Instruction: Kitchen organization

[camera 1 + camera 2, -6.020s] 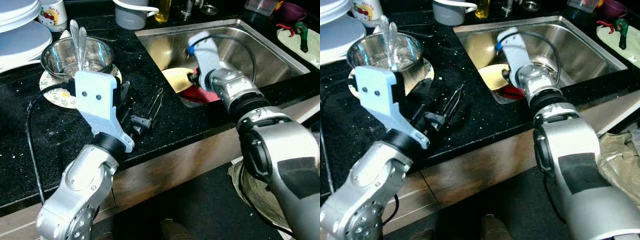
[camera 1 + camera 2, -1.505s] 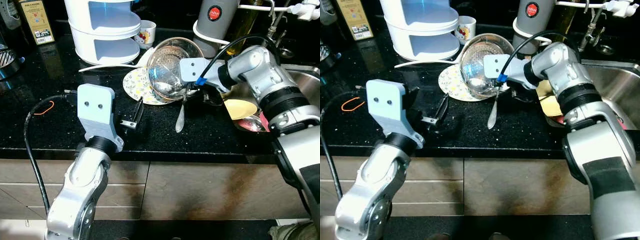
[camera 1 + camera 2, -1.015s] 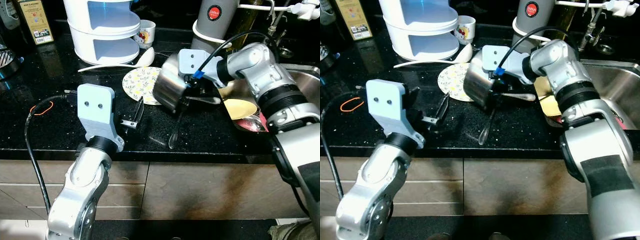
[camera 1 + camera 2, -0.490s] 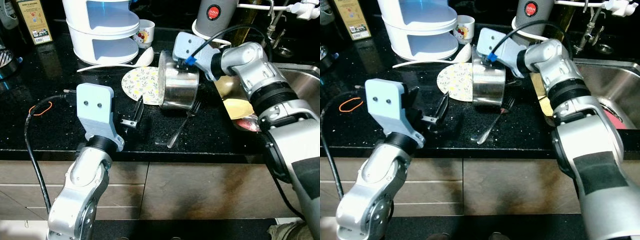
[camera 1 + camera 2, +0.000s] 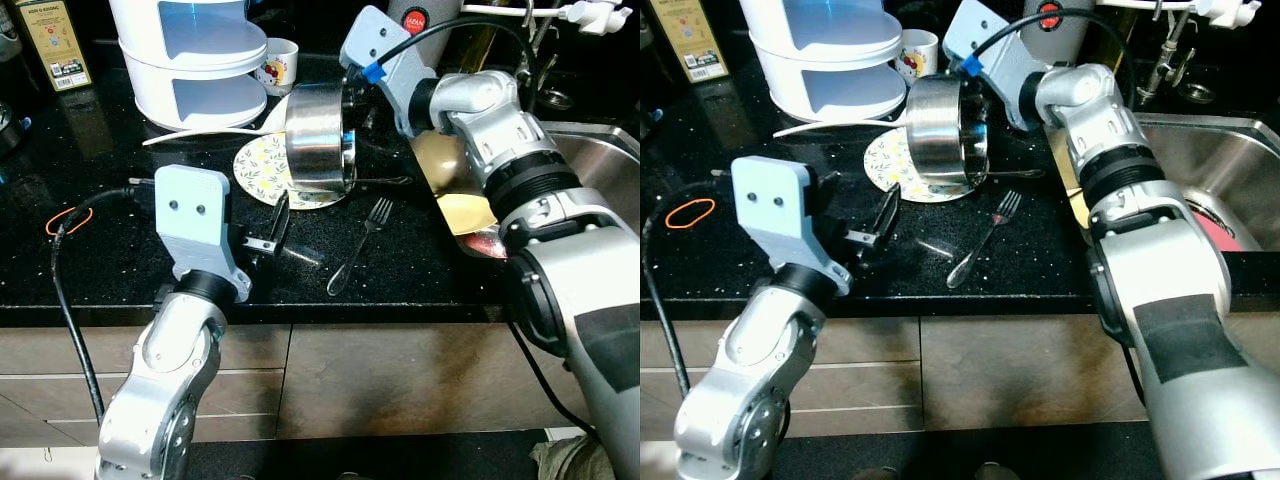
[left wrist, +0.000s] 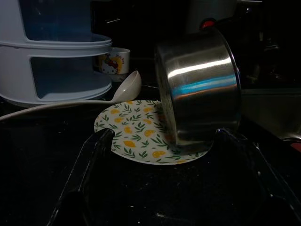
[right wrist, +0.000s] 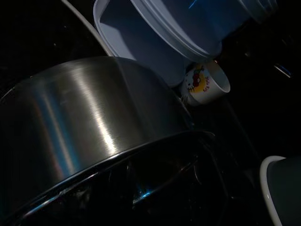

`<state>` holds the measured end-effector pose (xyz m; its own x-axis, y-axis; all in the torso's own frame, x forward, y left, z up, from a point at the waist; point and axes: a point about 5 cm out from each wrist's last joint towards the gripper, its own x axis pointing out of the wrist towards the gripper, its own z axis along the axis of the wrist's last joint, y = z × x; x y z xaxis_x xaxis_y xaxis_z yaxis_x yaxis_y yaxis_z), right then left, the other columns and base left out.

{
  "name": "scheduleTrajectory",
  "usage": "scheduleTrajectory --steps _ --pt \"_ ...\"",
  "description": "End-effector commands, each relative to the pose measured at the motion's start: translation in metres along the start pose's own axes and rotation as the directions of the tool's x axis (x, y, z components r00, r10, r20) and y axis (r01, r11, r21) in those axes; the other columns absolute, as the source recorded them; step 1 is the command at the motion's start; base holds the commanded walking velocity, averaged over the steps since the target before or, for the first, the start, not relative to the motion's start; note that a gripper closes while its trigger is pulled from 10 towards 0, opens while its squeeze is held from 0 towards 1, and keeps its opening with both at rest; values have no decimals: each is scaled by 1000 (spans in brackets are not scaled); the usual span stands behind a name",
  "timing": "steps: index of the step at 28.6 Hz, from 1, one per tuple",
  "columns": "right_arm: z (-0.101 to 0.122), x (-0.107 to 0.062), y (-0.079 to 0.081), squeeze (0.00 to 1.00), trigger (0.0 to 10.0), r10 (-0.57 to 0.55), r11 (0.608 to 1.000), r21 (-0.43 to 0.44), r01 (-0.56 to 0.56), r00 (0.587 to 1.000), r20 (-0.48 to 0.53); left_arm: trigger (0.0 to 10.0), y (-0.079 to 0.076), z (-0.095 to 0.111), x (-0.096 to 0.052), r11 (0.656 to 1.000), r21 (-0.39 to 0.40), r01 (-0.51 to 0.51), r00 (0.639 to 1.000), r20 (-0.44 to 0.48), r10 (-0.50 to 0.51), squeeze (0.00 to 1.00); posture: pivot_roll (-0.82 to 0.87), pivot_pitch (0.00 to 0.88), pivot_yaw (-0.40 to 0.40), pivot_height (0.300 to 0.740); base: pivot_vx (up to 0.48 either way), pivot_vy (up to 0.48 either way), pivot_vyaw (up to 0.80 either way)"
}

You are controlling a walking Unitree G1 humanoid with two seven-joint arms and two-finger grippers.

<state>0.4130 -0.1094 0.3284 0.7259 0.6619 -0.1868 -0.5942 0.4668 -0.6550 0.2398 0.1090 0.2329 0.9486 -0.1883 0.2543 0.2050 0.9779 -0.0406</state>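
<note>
Right pincer: my fingers clamp the steel bowl's rim.
Bowl: tipped sideways above the patterned plate.
Risk: thin rim grip could slip, dropping it onto the fork.
Left pincer: spread apart, idle.

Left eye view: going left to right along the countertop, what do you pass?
Orange loop → left gripper → steel pot, tipped on its side in the right gripper → fork → yellow plate at the sink's edge.
</note>
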Motion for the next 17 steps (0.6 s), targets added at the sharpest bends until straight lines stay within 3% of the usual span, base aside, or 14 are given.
scheduleTrajectory --steps 1,11,17 --pt "2 0 -2 0 10000 -12 1000 21 11 1000 12 10000 -1 2 -1 1000 -4 -3 1000 2 3 0 102 39 -120 732 0 0 0" --pt "5 1 0 0 10000 -3 1000 21 2 999 43 10000 -1 2 -1 1000 -5 -3 1000 3 3 0 99 41 -118 732 0 0 0" --pt "13 10 9 0 10000 13 999 40 -18 994 110 10000 -1 2 0 1000 -6 -1 1000 5 1 0 97 41 -118 732 0 0 0"
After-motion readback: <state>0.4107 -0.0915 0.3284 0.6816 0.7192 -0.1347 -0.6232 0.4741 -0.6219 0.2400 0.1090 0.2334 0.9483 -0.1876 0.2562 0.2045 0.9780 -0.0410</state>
